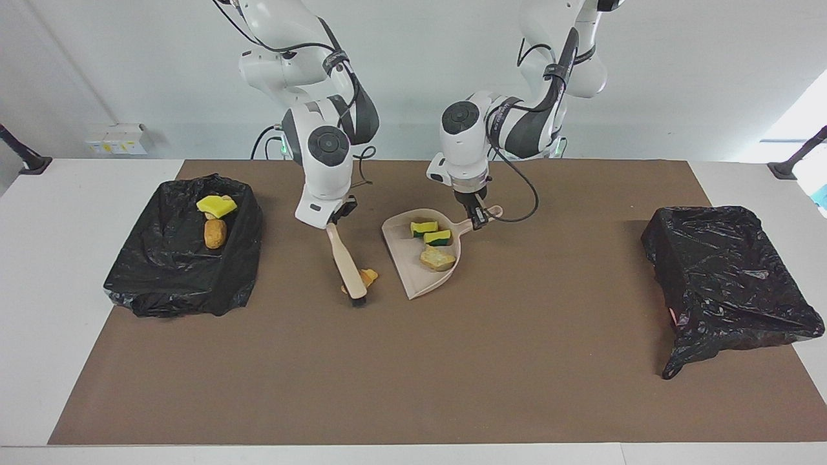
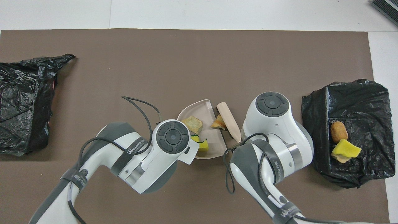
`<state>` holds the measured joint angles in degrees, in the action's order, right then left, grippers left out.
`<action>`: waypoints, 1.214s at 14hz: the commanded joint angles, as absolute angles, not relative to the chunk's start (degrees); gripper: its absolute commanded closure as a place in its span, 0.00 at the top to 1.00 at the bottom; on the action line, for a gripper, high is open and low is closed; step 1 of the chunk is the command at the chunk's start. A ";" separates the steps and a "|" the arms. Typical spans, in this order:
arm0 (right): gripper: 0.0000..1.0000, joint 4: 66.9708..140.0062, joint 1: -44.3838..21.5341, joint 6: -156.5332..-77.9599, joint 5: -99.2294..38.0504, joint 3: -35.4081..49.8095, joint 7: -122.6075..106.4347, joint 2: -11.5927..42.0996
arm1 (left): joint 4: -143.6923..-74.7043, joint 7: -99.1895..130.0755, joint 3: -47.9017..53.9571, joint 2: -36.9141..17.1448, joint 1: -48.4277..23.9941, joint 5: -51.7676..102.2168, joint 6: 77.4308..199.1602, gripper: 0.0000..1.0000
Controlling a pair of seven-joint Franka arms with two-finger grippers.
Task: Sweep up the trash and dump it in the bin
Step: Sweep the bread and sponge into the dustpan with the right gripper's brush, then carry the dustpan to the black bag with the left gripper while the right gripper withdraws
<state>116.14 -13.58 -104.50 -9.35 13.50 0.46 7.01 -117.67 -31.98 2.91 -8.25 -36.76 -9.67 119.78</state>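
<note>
- A brown mat [image 1: 413,361] covers most of a white table [image 1: 39,290]. The wide stretch of mat from the middle toward six o'clock in the facing view holds nothing.
- A beige dustpan [image 1: 423,268] lies mid-mat, its open edge facing the brush. Inside it sit two yellow-green sponge wedges [image 1: 431,232] and one tan bread-like lump [image 1: 437,258].
- The left gripper [image 1: 479,218] is closed on the dustpan's handle [image 1: 486,216] at the pan's one o'clock corner in the facing view. Its arm bends down from twelve o'clock, wrist pointing straight at the table.
- The right gripper [image 1: 340,216] clamps the top of a beige brush [image 1: 347,261], which leans down with its dark bristles on the mat.
- One orange-tan piece of trash [image 1: 368,278] lies on the mat touching the brush head, between the brush and the dustpan's open edge.
- At the right arm's end of the table stands a bin lined with a black bag [image 1: 184,258], near the mat's edge. It holds a yellow sponge piece [image 1: 216,206] and a brown lump [image 1: 215,233].
- At the left arm's end sits a second black-bagged bin [image 1: 727,271], well apart from the dustpan, overlapping the mat's edge.
- In the overhead view both arms enter from six o'clock, and their wrists cover much of the dustpan and brush.
</note>
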 commanded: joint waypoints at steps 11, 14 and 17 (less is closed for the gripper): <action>0.00 116.44 -12.39 -94.84 -13.97 13.62 19.93 -7.19 | -114.27 -46.74 2.38 -9.58 -27.60 -8.53 122.01 0.00; 0.00 122.32 -19.23 -96.06 -14.85 13.71 25.21 -12.73 | -109.35 -53.50 2.37 -10.28 -21.37 -7.83 117.00 0.00; 0.00 129.00 -26.52 -99.47 -15.03 13.71 28.54 -16.69 | -105.22 -63.86 2.46 -10.02 -14.00 -4.40 113.65 0.00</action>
